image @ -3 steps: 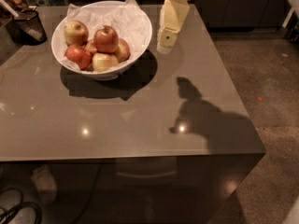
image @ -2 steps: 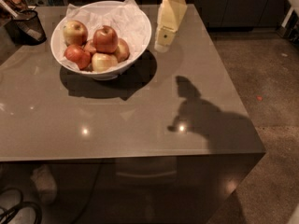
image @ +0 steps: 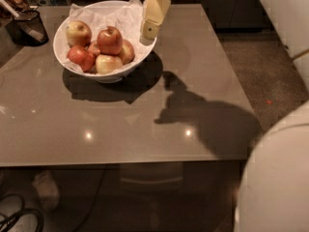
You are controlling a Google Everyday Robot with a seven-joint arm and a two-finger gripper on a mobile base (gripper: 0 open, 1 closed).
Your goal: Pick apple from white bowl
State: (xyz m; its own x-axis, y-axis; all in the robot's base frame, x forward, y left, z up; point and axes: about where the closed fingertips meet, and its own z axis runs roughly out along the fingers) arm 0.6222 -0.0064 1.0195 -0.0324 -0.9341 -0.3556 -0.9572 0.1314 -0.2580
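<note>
The white bowl stands on the far left part of the grey table, lined with white paper. It holds several apples. The deep red apple lies on top in the middle, stem dimple up. A yellow apple with red blush lies to its left and an orange-red apple at the front left. My gripper, cream-coloured, hangs down from the top edge over the bowl's right rim, to the right of the red apple and apart from it.
A small dark mesh basket with items stands at the table's far left corner. A white rounded robot part fills the bottom right. The table's front edge runs across below centre. Cables lie on the floor at bottom left.
My gripper has moved left, from beside the bowl to over its right rim. The white robot part now shows at bottom right.
</note>
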